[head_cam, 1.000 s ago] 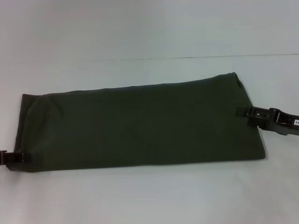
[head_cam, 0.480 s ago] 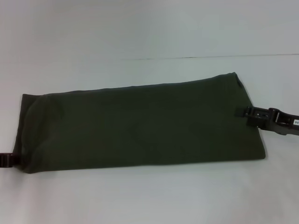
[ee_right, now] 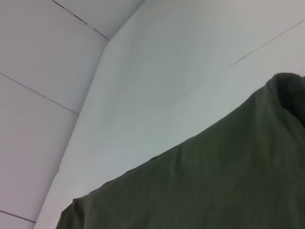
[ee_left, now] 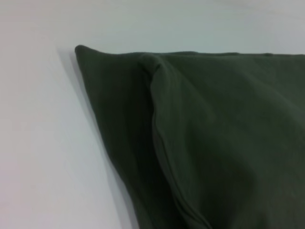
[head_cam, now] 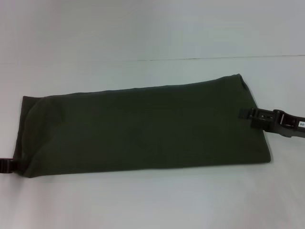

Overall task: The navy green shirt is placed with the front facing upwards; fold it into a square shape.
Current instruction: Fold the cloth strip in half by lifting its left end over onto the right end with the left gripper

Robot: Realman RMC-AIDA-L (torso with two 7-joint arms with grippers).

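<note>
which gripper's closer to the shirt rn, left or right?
Left. The right gripper hovers over the navy green shirt at its right short edge. The left gripper is closing on the shirt's near-left corner, at the frame edge.

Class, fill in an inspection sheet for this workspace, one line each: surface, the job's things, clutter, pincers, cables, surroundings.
Surface: white table, bare around the cloth.
Job's things: navy green shirt folded into a long band lying across the table, plain side up, no lettering showing; layered edges at its left end.
Clutter: nothing seen.
Pincers: left pincer at the shirt's near left corner, mostly out of the head view; right pincer at the shirt's right edge.
Cables: nothing seen.
Surroundings: thin seam line across the table behind the shirt; pale panelled wall beyond.
</note>
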